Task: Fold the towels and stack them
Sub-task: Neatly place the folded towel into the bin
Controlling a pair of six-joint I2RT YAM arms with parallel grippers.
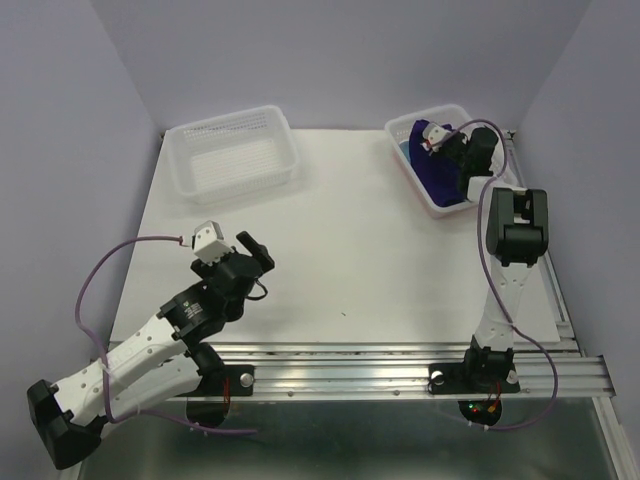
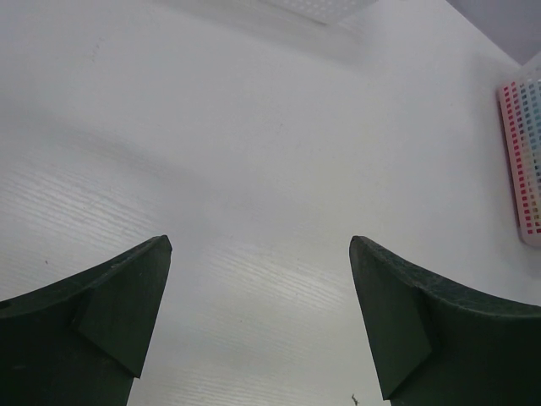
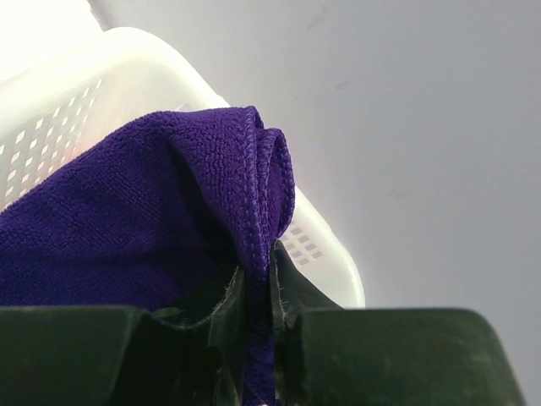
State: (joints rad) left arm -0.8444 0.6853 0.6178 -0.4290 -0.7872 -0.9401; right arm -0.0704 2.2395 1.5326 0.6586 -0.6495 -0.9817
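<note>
A dark purple towel [image 1: 441,172] lies bunched in the white basket [image 1: 407,165] at the back right. My right gripper [image 1: 440,143] reaches into that basket and is shut on a hemmed fold of this towel. In the right wrist view the purple towel [image 3: 144,228] fills the left, and its stitched edge runs down between the two dark fingers [image 3: 292,288]. A bit of light blue cloth [image 1: 404,150] shows beside the purple one. My left gripper [image 1: 255,255] hovers over the bare table at the front left, open, with nothing between its fingers [image 2: 110,313].
A second white perforated basket [image 1: 235,152] stands at the back left with no cloth showing in it. A white mat [image 1: 360,250] covers the table. A metal rail [image 1: 400,365] runs along the near edge, and purple cables loop off both arms.
</note>
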